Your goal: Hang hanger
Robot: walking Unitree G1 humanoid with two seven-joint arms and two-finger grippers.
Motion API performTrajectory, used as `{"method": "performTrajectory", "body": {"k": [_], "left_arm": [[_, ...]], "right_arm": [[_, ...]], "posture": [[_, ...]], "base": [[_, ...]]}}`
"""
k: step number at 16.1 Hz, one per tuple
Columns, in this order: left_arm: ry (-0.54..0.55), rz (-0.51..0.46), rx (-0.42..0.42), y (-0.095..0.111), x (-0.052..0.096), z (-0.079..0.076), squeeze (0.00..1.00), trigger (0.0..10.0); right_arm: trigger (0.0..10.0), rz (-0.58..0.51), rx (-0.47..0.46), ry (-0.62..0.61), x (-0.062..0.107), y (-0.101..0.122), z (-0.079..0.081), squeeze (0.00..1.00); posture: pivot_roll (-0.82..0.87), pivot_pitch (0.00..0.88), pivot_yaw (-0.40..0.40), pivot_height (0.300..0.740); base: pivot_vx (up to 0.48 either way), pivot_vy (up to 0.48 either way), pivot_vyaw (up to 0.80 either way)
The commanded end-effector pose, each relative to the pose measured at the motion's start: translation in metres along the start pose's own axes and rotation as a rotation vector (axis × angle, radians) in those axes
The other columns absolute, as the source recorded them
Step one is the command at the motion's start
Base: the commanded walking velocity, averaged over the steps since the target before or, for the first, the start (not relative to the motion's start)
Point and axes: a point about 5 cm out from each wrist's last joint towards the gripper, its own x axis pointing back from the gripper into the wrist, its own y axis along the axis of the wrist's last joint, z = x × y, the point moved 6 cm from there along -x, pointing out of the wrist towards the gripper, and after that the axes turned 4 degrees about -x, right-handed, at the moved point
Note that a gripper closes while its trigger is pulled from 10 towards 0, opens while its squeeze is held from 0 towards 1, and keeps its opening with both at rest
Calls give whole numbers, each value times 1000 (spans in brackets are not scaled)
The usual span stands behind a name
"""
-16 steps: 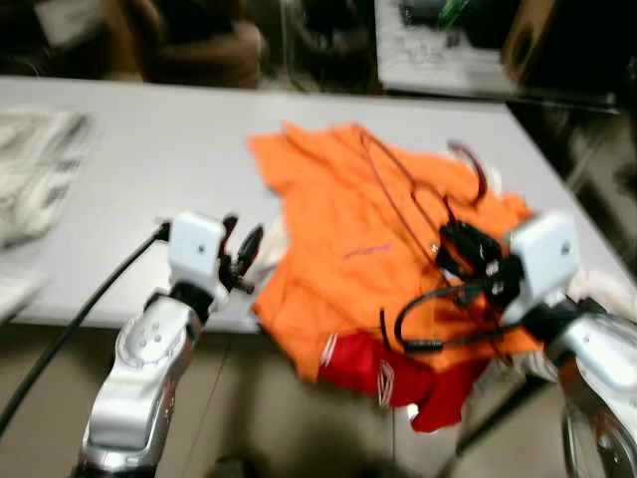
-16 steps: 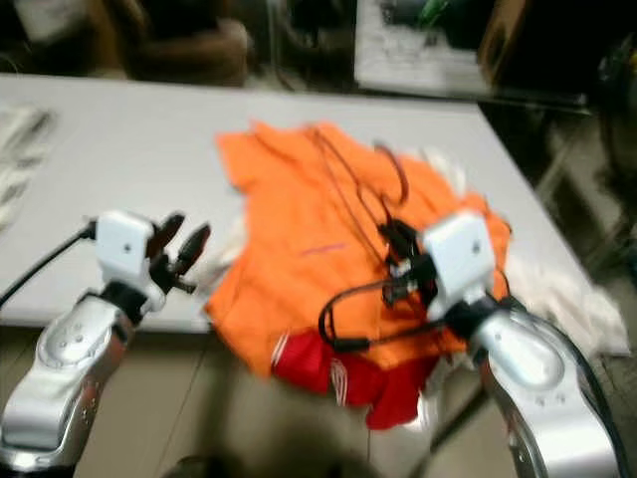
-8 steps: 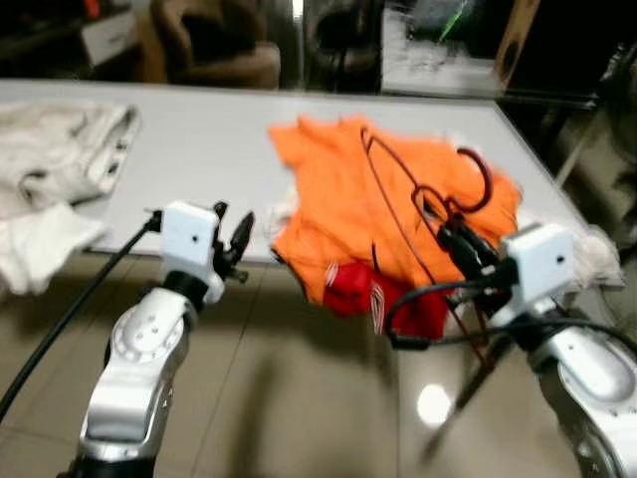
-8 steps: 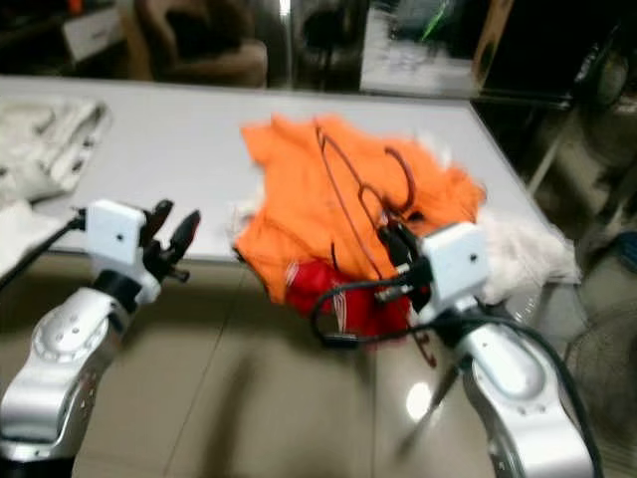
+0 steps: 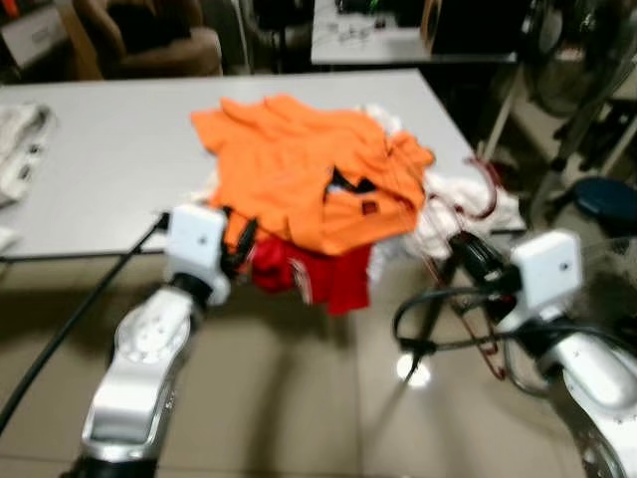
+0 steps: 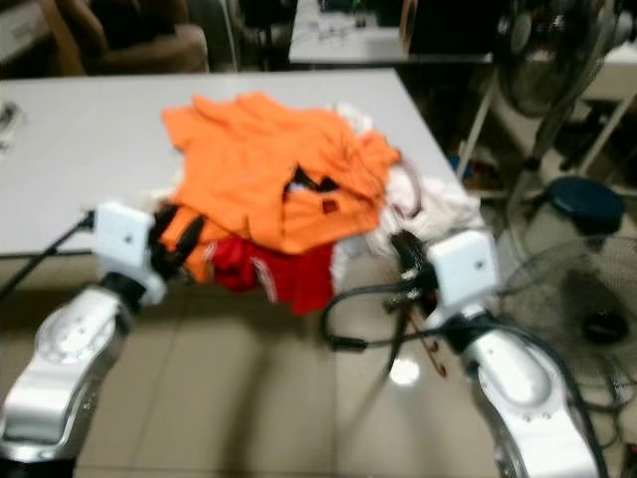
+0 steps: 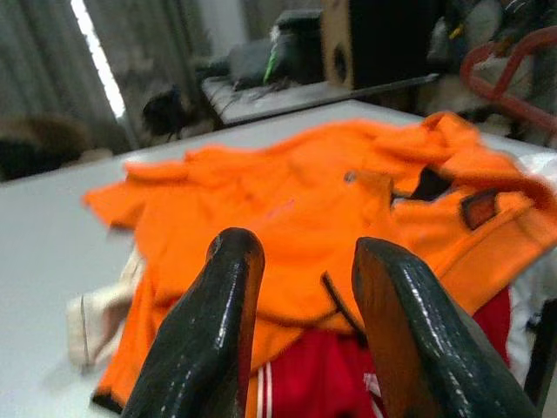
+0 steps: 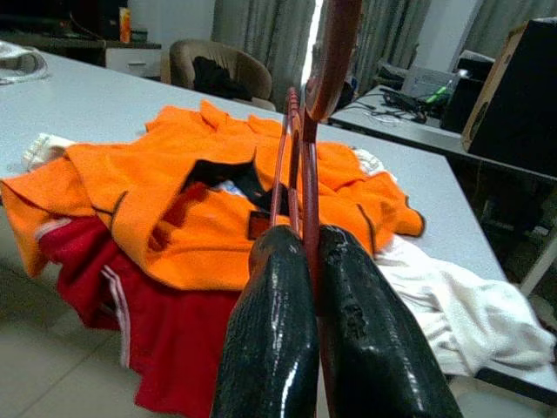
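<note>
A thin red wire hanger (image 8: 302, 139) stands up between the fingers of my right gripper (image 8: 309, 242), which is shut on it. In the left eye view the hanger (image 5: 486, 197) hangs off the table's right corner, its hook by a white cloth (image 5: 453, 214). My right gripper (image 5: 470, 254) holds it low, over the floor. An orange shirt (image 5: 299, 164) lies on the grey table (image 5: 100, 169) over a red garment (image 5: 323, 279) that droops off the edge. My left gripper (image 5: 242, 239) is open, fingers (image 7: 228, 287) apart, in front of the red garment.
A standing fan (image 5: 577, 45) and a blue stool (image 5: 602, 199) are at the right, with a floor fan (image 6: 567, 299) nearby. A brown chair (image 5: 149, 40) and a second table (image 5: 368, 40) stand behind. Pale clothes (image 5: 15, 139) lie at the table's far left.
The view has pulled back and swung right. The hanger, seen in front of the orange shirt before, is still held in my right gripper. The left gripper stays open.
</note>
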Motion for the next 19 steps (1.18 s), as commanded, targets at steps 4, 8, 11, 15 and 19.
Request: {"method": "performTrajectory", "body": {"k": [4,8,11,15,19], "left_arm": [[25,-10,33,4,2,2,0,10000],[51,-46,-9,10,12,7,0,10000],[50,-55,-22,14,13,8,0,10000],[55,-69,-26,17,10,10,0,10000],[77,-60,-38,16,4,14,0,10000]], "right_arm": [[10000,-19,-3,19,-2,5,10,0],[10000,-36,-25,36,-14,8,13,0],[10000,-48,-48,35,-18,9,12,0],[10000,-45,-27,34,-20,9,7,0],[10000,-53,21,73,-15,12,12,0]], "posture": [[-208,9,-1,740],[-185,0,-39,740],[-176,0,-32,740],[-182,0,-11,740],[-190,0,5,740]], "base": [[0,240,0],[65,0,0],[327,0,-721],[359,0,-200],[361,0,0]]}}
